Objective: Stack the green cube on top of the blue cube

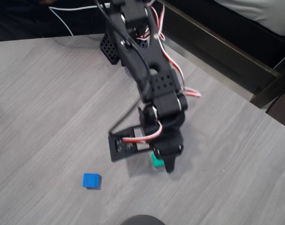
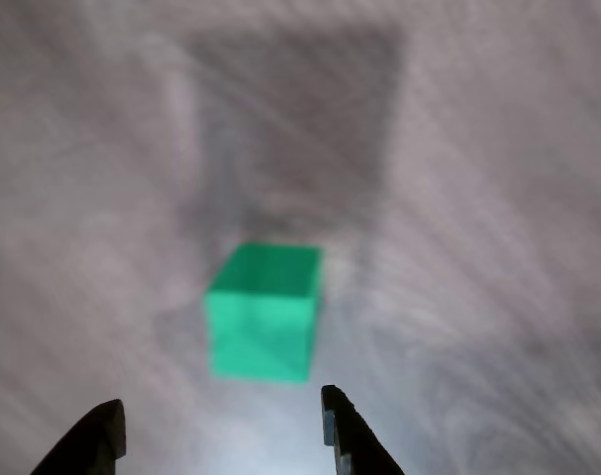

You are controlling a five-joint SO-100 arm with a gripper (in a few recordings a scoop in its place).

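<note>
Down on the grey wood-grain table, the black arm reaches from the top of the overhead view toward the lower middle, with red and white wires looping along it. Its gripper hangs over the green cube, which sits on the table and is mostly covered by the gripper from above, so just a small patch of green shows beside the dark finger.

From the wrist view the green cube is blurred but plain enough: it rests on the table just ahead of the gripper, roughly in line with the gap between the two black fingertips. The fingers stand spread apart, with the gap between them clearly wider than the cube, and nothing is held between them. The cube is not touched by either tip, and a dark square shadow lies on the table behind it.

The blue cube sits alone on the table, well apart from the green one, to the left and slightly lower in the overhead view. Neither cube is on top of the other, and both lie flat on the bare tabletop.
</note>
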